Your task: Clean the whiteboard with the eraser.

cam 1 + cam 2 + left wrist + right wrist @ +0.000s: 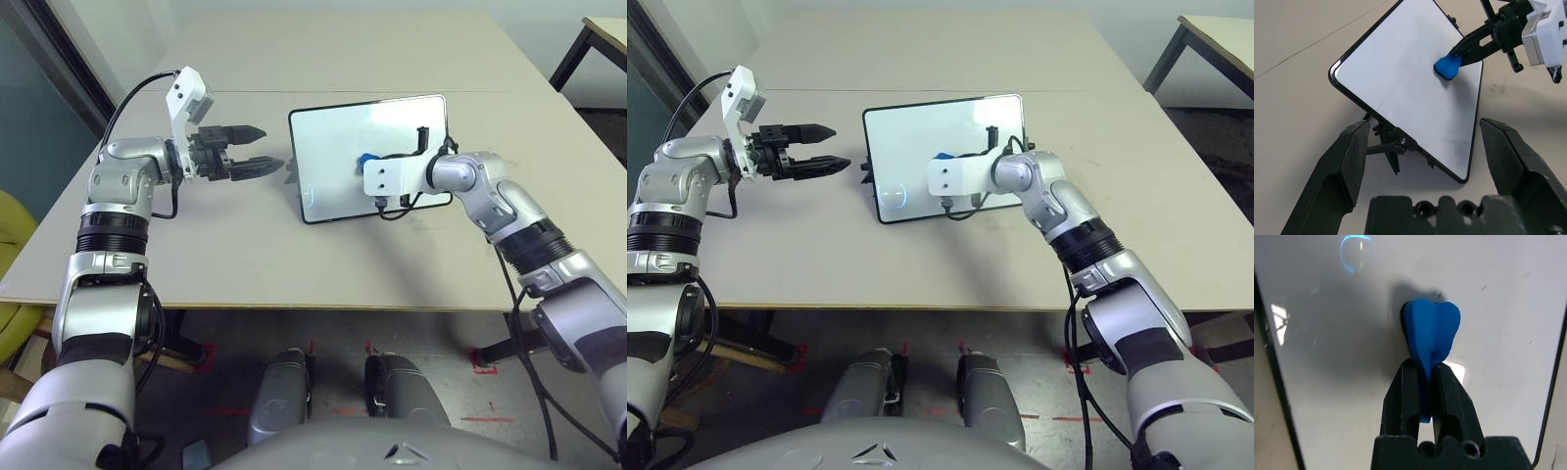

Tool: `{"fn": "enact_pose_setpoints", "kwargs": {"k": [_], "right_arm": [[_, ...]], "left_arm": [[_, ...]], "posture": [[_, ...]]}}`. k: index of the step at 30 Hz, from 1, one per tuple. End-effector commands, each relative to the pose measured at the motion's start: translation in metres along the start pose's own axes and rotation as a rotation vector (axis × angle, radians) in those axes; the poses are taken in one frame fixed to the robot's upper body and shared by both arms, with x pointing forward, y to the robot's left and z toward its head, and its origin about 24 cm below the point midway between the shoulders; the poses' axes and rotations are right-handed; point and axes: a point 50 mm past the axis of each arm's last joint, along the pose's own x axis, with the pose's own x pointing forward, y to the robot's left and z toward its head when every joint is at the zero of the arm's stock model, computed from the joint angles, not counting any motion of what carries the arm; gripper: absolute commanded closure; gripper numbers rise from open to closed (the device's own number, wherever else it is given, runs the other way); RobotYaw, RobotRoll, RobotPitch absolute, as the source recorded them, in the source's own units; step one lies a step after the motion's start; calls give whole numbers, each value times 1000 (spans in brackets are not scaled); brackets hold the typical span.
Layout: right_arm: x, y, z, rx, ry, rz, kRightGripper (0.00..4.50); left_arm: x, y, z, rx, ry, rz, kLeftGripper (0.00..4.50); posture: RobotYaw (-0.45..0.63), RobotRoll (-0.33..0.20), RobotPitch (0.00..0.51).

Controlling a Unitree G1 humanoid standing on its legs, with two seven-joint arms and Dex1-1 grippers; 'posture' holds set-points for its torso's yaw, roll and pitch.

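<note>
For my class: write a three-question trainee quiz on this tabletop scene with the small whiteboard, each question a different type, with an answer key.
1. True or false: the right gripper is shut on the small bright blue eraser.
2. Multiple choice: the blue eraser is pressed against
A. the beige table top
B. the white face of the black-framed whiteboard
C. the left gripper
3. Fill in: the left gripper's black fingers stand ____, with nothing between them.

Key: 1 true; 2 B; 3 open.
</note>
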Motion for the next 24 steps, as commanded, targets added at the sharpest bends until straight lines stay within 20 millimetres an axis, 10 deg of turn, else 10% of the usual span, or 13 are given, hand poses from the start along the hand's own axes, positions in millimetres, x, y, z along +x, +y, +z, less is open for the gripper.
{"fn": "enact_pose_setpoints", "kwargs": {"k": [1, 24], "right_arm": [[-4, 13, -20, 34, 67, 57, 4358], [-90, -10, -110, 926, 78, -193, 4359]], "left_arm": [[3, 0, 2, 7, 0, -12, 0], [-47, 15, -19, -39, -9, 273, 0]], "posture": [[136, 0, 66], [189, 0, 79]]}}
